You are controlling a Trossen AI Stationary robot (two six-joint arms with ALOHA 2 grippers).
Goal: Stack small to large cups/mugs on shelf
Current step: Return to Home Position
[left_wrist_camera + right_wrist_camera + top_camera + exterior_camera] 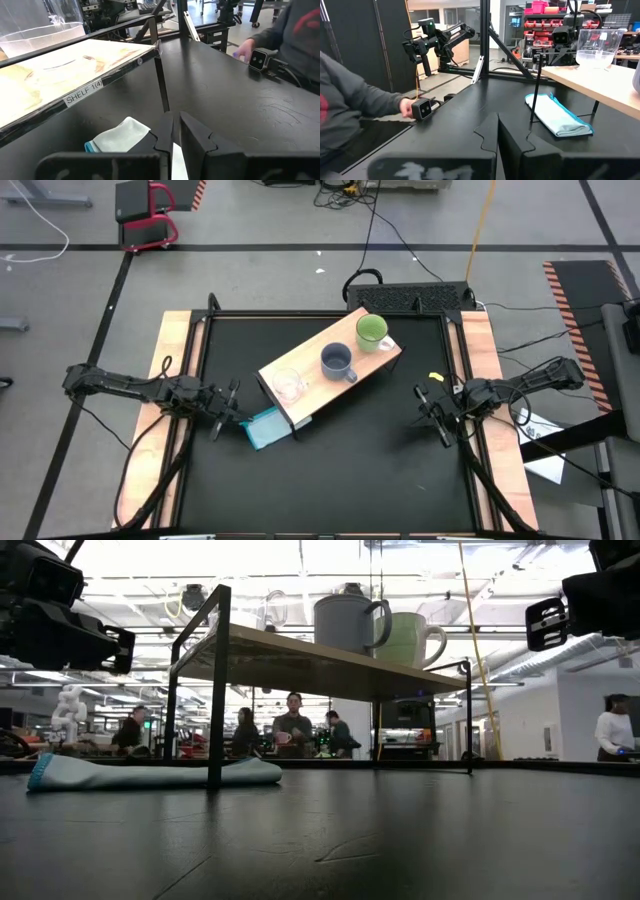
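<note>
Hovering either side of shelf [312, 366], we have L gripper [222, 409] & R gripper [432, 409] pinched shut, empty; risk: L gripper clips shelf leg when homing, tipping glass [288, 385].

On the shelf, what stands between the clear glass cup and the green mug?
The grey-blue mug stands between the clear glass cup and the green mug, all three in a row on the shelf. The high view shows it best.
</note>
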